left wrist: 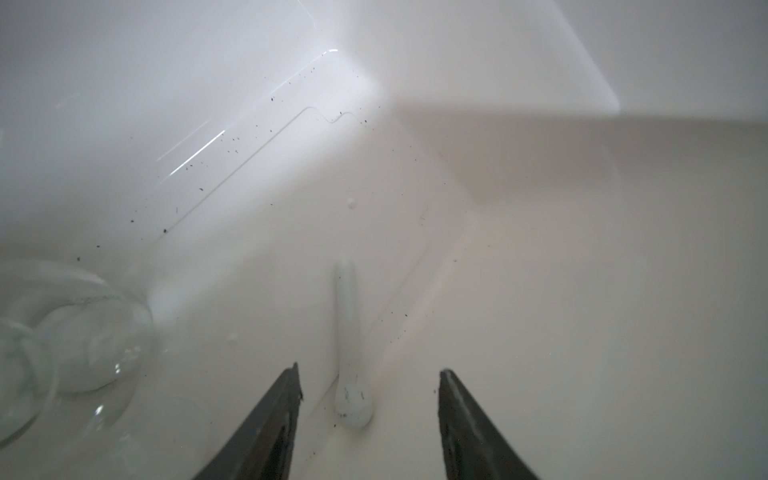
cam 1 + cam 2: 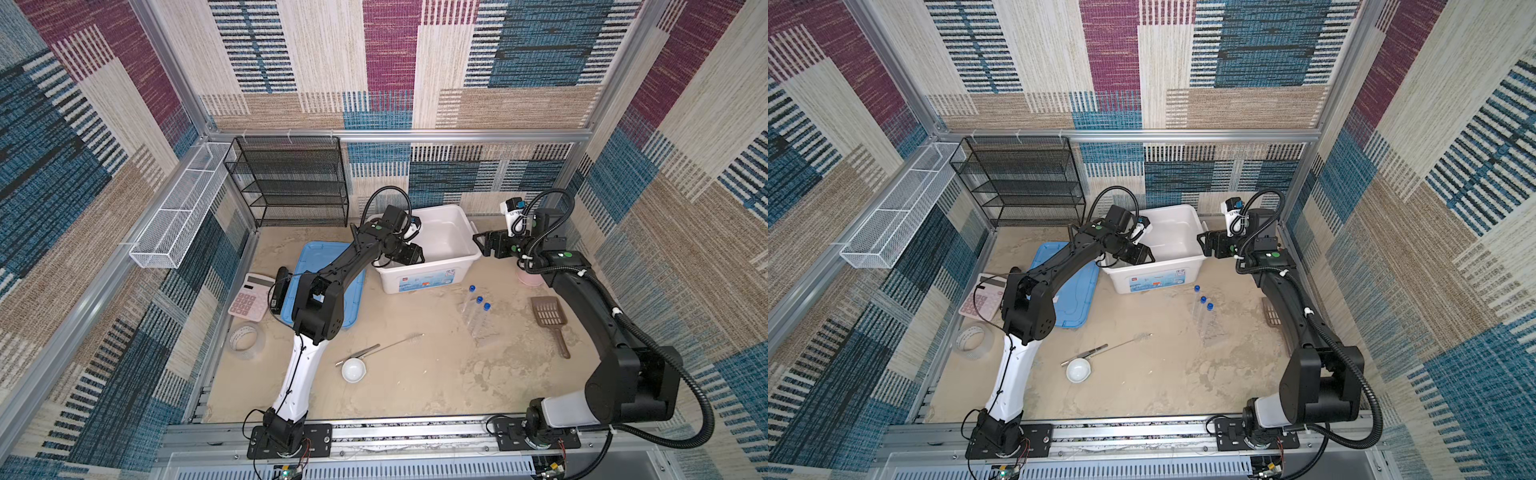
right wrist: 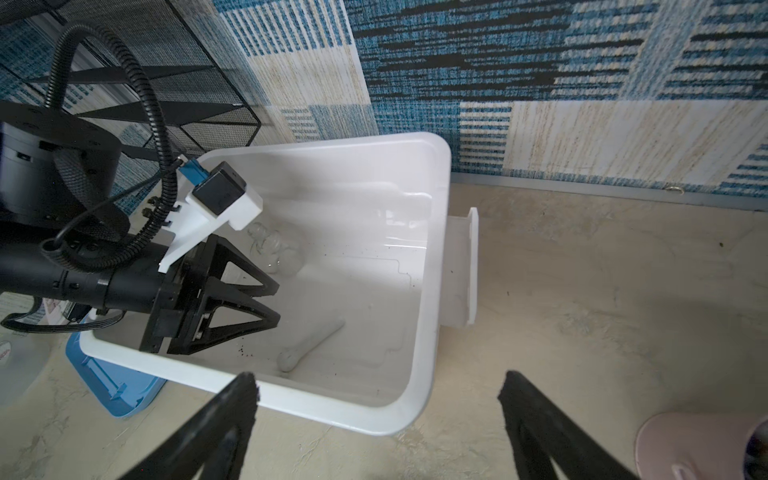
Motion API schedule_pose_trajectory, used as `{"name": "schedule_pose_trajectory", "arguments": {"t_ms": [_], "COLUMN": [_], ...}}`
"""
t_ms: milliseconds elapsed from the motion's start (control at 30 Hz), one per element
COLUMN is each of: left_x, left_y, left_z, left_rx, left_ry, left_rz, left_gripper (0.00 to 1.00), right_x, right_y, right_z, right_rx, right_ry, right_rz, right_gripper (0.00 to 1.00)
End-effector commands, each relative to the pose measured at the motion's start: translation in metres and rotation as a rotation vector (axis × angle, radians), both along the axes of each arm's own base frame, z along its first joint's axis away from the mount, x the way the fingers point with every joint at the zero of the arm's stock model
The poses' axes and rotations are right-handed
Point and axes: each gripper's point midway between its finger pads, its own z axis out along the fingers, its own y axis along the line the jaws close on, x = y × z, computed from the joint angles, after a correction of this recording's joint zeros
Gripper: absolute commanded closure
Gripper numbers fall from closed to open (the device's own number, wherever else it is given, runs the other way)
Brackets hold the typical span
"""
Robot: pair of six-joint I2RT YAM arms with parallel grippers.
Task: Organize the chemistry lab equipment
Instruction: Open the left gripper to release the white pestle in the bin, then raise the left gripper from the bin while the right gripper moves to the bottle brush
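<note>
Left gripper is down inside the white storage bin, at its left end. Its jaws are parted about halfway and grip nothing. A white pestle lies flat on the bin floor between the two fingers, and there's a gap on either side of it, so neither finger touches it. The right wrist view shows the same thing: the pestle lies loose on the bin floor just past the left gripper.

There's clear glassware in the bin too, near one wall. It looks like the flask with maybe the beaker beside it, but clear glass on white plastic is hard to separate.

Right gripper hangs just outside the bin at its right side, with its jaws spread wide and nothing in them.

Out on the table, in both top views:
- Three blue-capped test tubes lie side by side in front of the bin's right end.
- The metal tweezers and the thin wire brush lie nearer the front, close together.
- The white spouted dish sits just beside the tweezers.

The blue lid lies left of the bin, under the left arm. The pink calculator is further left, and the brown scoop is over to the right.
</note>
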Motion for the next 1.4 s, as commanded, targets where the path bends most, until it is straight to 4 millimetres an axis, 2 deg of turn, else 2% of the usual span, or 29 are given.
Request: {"name": "schedule_pose_trajectory", "arguments": {"t_ms": [0, 300, 400, 533, 633, 800, 1033, 1367], "left_x": [0.002, -0.005, -0.012, -0.022, -0.029, -0.035, -0.037, -0.045], "left_y": [-0.003, 0.013, 0.025, 0.044, 0.061, 0.092, 0.141, 0.194], "left_z": [0.028, 0.085, 0.099, 0.116, 0.124, 0.124, 0.115, 0.092], "left_rx": [-0.055, -0.127, -0.121, -0.102, -0.084, -0.072, -0.106, -0.138], "left_ry": [-0.055, -0.234, -0.287, -0.359, -0.402, -0.419, -0.389, -0.317], "left_rz": [0.015, 0.072, 0.101, 0.147, 0.194, 0.294, 0.472, 0.639], "left_gripper": [0.41, 0.23, 0.16, 0.01, 0.01, 0.01, 0.01, 0.01], "right_x": [-0.005, -0.029, -0.038, -0.048, -0.058, -0.076, -0.107, -0.152], "right_y": [0.008, 0.027, 0.038, 0.057, 0.075, 0.114, 0.184, 0.233], "right_z": [0.02, 0.041, 0.046, 0.052, 0.055, 0.05, 0.013, -0.036], "right_rx": [-0.003, 0.014, 0.009, -0.027, -0.054, -0.075, -0.176, -0.293], "right_ry": [-0.088, -0.194, -0.229, -0.273, -0.304, -0.331, -0.295, -0.254], "right_rz": [0.055, 0.192, 0.245, 0.315, 0.378, 0.51, 0.725, 0.916], "right_gripper": [0.06, 0.06, 0.07, 0.08, 0.09, 0.12, 0.14, 0.17]}}
